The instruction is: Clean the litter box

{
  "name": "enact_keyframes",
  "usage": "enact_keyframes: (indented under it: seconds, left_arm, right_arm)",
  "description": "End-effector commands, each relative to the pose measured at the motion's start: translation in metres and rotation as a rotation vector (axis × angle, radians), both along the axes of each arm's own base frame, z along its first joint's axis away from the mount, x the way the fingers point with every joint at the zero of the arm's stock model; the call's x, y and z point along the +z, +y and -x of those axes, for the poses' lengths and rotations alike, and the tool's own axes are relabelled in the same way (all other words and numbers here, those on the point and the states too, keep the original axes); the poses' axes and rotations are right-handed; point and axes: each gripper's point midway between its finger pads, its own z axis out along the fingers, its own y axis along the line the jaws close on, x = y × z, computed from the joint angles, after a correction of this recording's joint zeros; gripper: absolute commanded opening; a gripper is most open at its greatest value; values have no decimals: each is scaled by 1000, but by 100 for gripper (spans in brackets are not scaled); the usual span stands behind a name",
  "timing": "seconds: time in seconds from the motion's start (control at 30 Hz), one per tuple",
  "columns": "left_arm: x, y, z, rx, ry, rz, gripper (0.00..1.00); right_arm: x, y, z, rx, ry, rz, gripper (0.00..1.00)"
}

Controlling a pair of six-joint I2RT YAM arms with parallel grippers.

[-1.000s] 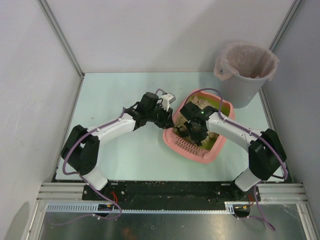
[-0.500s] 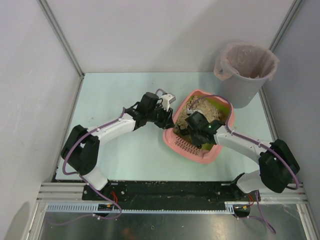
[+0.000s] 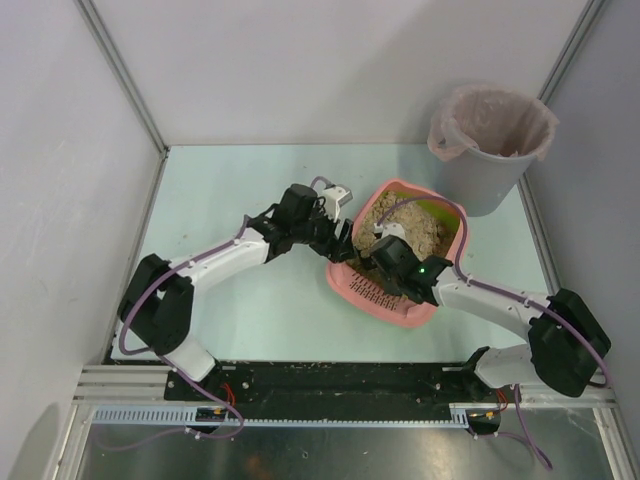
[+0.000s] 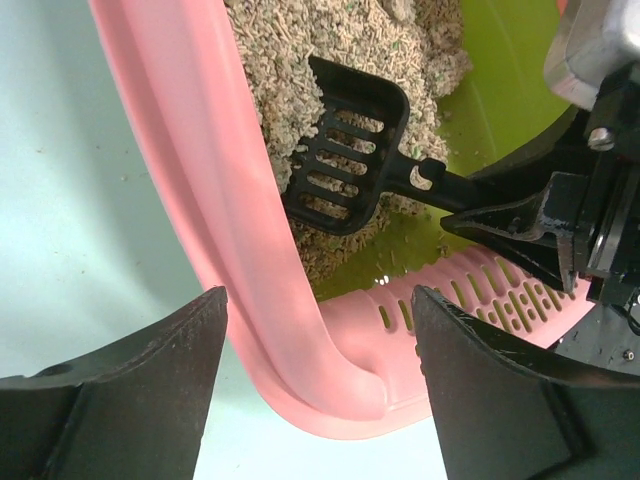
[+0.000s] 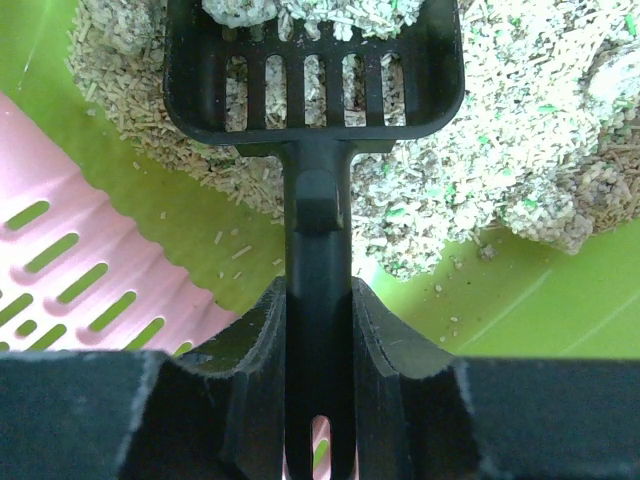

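The pink litter box lies right of centre on the table, with beige litter heaped on its yellow-green lining. My left gripper is open at the box's left near corner. In the left wrist view its fingers stand either side of the pink rim, with a gap on both sides. My right gripper hangs over the slotted end and is shut on the handle of the black slotted scoop. The scoop's blade rests in the litter with pale clumps on it, and the left wrist view also shows the scoop.
A grey bucket lined with a pinkish bag stands at the back right, just behind the box. Walls close in the table on the left, back and right. Bare pale tabletop spreads to the left of the box.
My left gripper's jaws have opened off the box rim. My right arm has turned its gripper almost in place, keeping hold of the scoop.
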Motion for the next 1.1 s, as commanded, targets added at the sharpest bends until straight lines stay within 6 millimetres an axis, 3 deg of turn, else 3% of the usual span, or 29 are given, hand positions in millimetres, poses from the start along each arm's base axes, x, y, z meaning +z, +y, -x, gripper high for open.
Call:
enact_keyframes:
  seconds: [0.0,0.43,0.73,0.83,1.07]
  left_arm:
    - [34,1,-5,4,-103,39,80]
    - [64,11,-8,48,-196,64,85]
    - [107,26,-10,90,-300,120,88]
    - [121,33,-12,105,-325,132,89]
    - [131,49,-15,146,-347,119,91]
  right_arm:
    - [18,4,-21,-61,-144,-44,0]
    - [35,-6,-22,-98,-256,-82,0]
    - [33,-12,-16,-113,-286,-77,0]
    - [40,-12,-12,-110,-310,-87,0]
    - [65,-15,-4,-108,-376,-142,0]
